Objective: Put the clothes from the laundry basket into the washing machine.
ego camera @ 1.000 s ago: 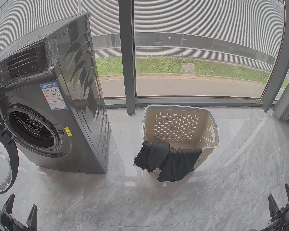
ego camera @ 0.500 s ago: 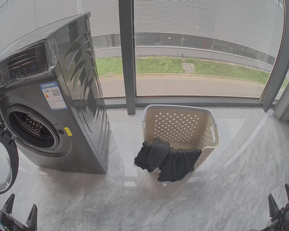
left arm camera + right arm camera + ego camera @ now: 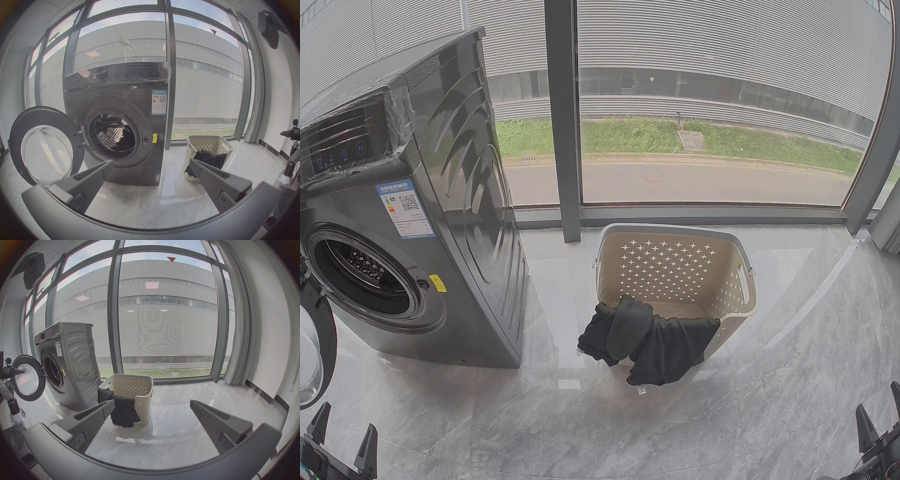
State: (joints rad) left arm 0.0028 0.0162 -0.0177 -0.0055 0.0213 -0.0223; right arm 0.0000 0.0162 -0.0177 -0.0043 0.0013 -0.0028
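Note:
A cream laundry basket [image 3: 675, 262] stands on the marble floor in front of the window. Dark clothes [image 3: 650, 340] hang over its near rim, also seen as dark clothes [image 3: 120, 407] and dark clothes [image 3: 209, 157] from the wrists. The grey washing machine [image 3: 444, 206] stands to the left with its round door [image 3: 315, 350] swung open and its drum [image 3: 114, 137] showing. My left gripper [image 3: 344, 431] is open at the lower left, far from the basket. My right gripper [image 3: 878, 415] is open at the lower right, empty.
A dark window post [image 3: 565, 119] rises between machine and basket. A glass wall [image 3: 706, 125] closes off the far side. Bare marble floor [image 3: 581, 425] lies between me and the basket. A curtain [image 3: 237, 333] hangs at the right.
The whole head view has shifted slightly: machine and basket sit a little lower and nearer. The camera has moved forward. Both grippers hold the same place in the view.

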